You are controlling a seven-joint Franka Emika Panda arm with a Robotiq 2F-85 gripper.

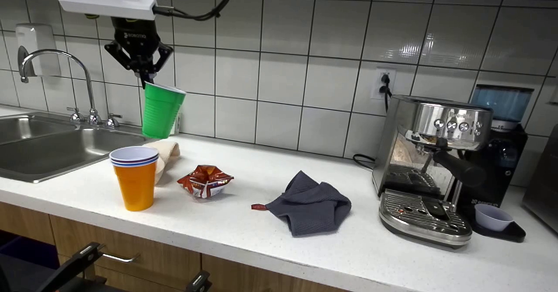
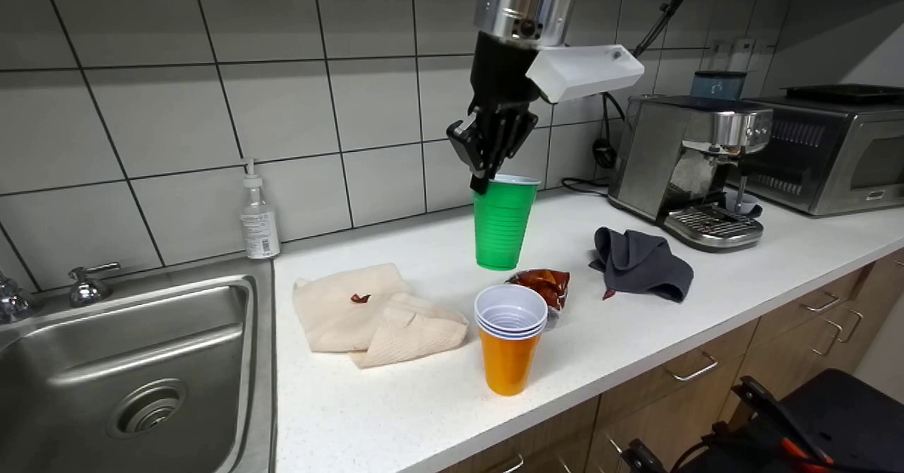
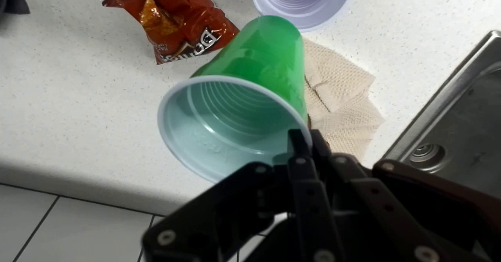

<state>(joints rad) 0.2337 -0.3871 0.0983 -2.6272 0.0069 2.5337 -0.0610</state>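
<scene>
In an exterior view, the gripper (image 1: 146,81) holds a green cup (image 1: 162,112) in the air, above and behind the orange cups (image 1: 137,187). The green cup slants, probably because it is caught at one edge only and the rest hangs free. The orange cups stand upright, nested one inside another, which likely makes them a single steady column; a chip bag (image 1: 205,181) lies near them.

In an exterior view, a beige cloth (image 2: 335,310) lies partly folded beside the orange cups, between them and the sink (image 2: 262,360). The arm (image 2: 521,10) reaches down from above, behind the orange cups, its wrist roughly upright and the gripper aimed down at the counter (image 2: 353,420).

In the wrist view, the fingers (image 3: 298,146) are pressed together on the green cup's rim, one inside and one outside, leaving most of the mouth uncovered. From this angle the cup's base reaches toward the orange cups.
</scene>
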